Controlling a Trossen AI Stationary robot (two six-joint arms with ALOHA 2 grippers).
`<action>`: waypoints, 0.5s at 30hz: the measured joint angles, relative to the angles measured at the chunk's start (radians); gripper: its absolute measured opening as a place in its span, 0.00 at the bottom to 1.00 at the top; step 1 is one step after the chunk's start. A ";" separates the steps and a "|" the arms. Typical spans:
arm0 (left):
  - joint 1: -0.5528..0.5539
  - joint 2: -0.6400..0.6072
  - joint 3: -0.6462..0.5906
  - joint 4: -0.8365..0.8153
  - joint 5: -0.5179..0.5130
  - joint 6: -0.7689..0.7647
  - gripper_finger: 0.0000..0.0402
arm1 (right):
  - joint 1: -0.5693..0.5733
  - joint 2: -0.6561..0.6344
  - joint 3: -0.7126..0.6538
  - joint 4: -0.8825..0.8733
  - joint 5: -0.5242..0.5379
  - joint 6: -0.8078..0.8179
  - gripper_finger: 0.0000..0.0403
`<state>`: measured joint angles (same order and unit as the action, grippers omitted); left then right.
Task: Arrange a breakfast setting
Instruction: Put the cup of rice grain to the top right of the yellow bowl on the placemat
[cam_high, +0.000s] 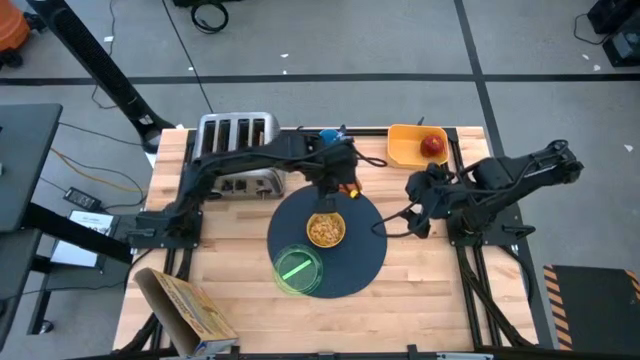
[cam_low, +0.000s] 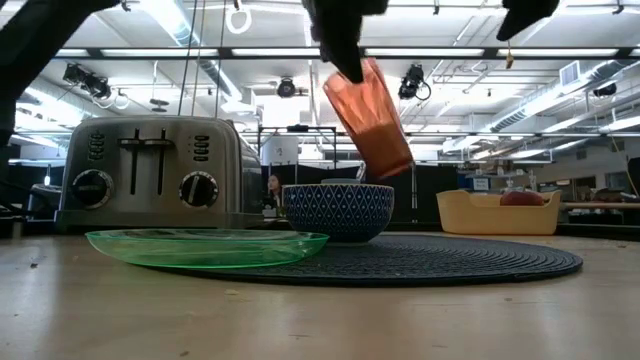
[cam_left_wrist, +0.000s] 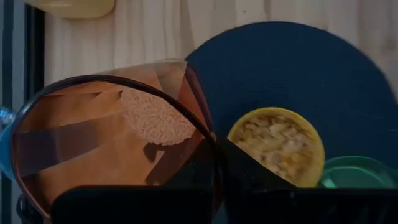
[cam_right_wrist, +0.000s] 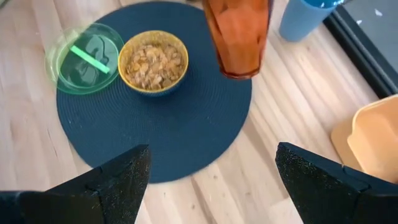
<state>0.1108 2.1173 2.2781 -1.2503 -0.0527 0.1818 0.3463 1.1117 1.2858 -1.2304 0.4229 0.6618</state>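
I observe the left gripper (cam_high: 338, 178) above the far edge of the dark-navy mat (cam_high: 365, 250), its fingers clamped on the rim of the orange tumbler (cam_low: 370, 115). The tumbler hangs tilted, clear of the table, just beyond the cereal bowl (cam_high: 325, 229).

The bowl sits on the mat near its centre and holds cereal. The green plate (cam_high: 298, 270) lies at the mat's near-left edge, partly overhanging onto the table (cam_high: 440, 290), with a bright green strip across it that I cannot identify.

The right gripper (cam_high: 420, 205) waits to the right of the mat, jaws spread wide and holding nothing.

The red apple (cam_high: 432, 145) rests in the yellow bin (cam_high: 405, 150) at the far right of the table. A small blue cup (cam_right_wrist: 305, 18) stands on the table beyond the mat, near the tumbler. The toaster (cam_high: 240, 150) stands at the far left. A cardboard box (cam_high: 185, 305) lies at the near-left corner.
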 joint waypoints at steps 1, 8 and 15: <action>0.000 0.012 0.001 0.007 0.000 0.018 0.03 | 0.006 0.001 0.000 -0.006 0.000 0.011 0.86; -0.001 0.062 0.001 0.004 -0.013 0.219 0.03 | 0.035 0.002 0.000 -0.007 -0.004 0.064 0.86; 0.020 0.063 0.001 0.013 -0.018 0.566 0.03 | 0.051 0.003 0.000 0.002 -0.005 0.117 0.86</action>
<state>0.1309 2.1807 2.2787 -1.2378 -0.0706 0.7480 0.3970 1.1146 1.2858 -1.2289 0.4175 0.7788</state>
